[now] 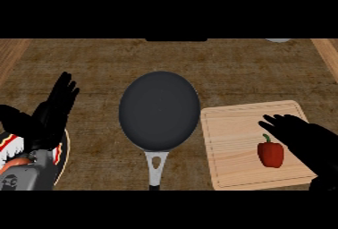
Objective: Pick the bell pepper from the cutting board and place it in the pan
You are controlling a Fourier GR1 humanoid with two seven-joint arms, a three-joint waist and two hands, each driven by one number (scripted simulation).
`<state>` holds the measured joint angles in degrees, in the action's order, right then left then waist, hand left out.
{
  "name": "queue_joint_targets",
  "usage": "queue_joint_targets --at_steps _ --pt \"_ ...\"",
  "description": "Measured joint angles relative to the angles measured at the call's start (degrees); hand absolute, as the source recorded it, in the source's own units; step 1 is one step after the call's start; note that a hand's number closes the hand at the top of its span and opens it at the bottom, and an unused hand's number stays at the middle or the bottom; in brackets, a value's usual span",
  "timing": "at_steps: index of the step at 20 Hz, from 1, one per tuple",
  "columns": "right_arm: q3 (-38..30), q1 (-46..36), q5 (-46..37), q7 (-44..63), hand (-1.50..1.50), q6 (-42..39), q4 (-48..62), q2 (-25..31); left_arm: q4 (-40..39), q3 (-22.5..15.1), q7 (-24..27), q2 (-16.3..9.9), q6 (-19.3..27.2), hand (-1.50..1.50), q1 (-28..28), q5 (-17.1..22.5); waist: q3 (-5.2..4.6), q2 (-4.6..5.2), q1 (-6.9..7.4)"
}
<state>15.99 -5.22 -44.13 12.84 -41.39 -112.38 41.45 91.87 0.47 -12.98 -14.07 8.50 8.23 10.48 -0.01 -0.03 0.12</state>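
A red bell pepper with a green stem lies on the light wooden cutting board at the right. My right hand hovers over the board's right side, fingers spread and straight, just right of the pepper and not closed on it. A dark round pan sits in the middle of the counter, its grey handle pointing toward me. Nothing lies in the pan. My left hand rests open at the left edge, fingers up.
The brown counter spreads behind the pan and board. A dark object and a pale rim show at the far edge. Wooden strips border both sides.
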Motion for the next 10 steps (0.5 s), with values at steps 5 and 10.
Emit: queue_joint_targets --at_steps 5,10 --pt "1.48 -2.81 -4.45 2.71 -1.5 -2.09 2.99 -4.64 0.75 0.71 -1.02 0.32 -0.6 0.0 0.48 -0.63 0.0 0.01 0.06" --pt "1.42 -3.89 -8.28 0.69 -1.5 -0.5 7.79 -7.57 0.73 1.25 -0.68 1.26 -1.25 0.0 -0.05 -1.47 0.01 0.04 0.06"
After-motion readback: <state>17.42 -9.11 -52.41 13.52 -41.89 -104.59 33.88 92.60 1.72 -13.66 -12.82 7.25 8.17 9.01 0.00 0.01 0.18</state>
